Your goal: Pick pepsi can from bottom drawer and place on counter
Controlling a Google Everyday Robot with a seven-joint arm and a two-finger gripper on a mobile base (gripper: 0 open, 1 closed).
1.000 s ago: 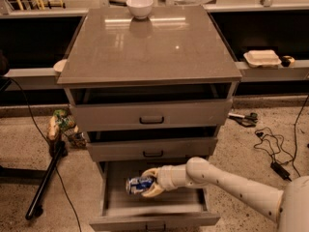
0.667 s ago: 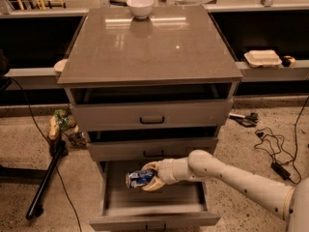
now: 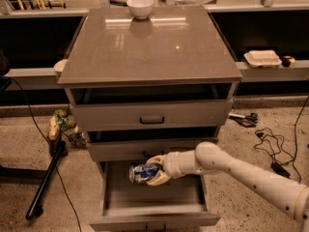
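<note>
so the gripper [image 3: 153, 171] is down at about 6 o'clock in the shot, inside the open bottom drawer [image 3: 154, 199], and it's clenched around the pepsi can [image 3: 141, 173]; one pale finger [image 3: 155, 160] curls over the top of the can and the other sits under it; the can is lying sideways with its silver end pointing toward 9 o'clock, over the back part of the drawer floor, just under the front of the middle drawer [image 3: 120, 150]; honestly can't tell if it's touching the floor or hanging a bit above it; the arm [image 3: 241, 170] comes in from 4 o'clock, white and jointed, reaching across the drawer's right side; the top drawer [image 3: 152, 115] is pulled out a little too, less than the bottom one; the counter [image 3: 149, 47] fills the middle up to 12 o'clock, glossy with light glare on it, and a white bowl [image 3: 140, 6] sits at its far edge around 12; over at 2 o'clock there's a pale takeout box [image 3: 262, 58] on the ledge [image 3: 289, 71]; cables [image 3: 270, 144] lie on the floor at 3 o'clock, and a black stand leg [image 3: 46, 182] slants across at 8 o'clock.
</note>
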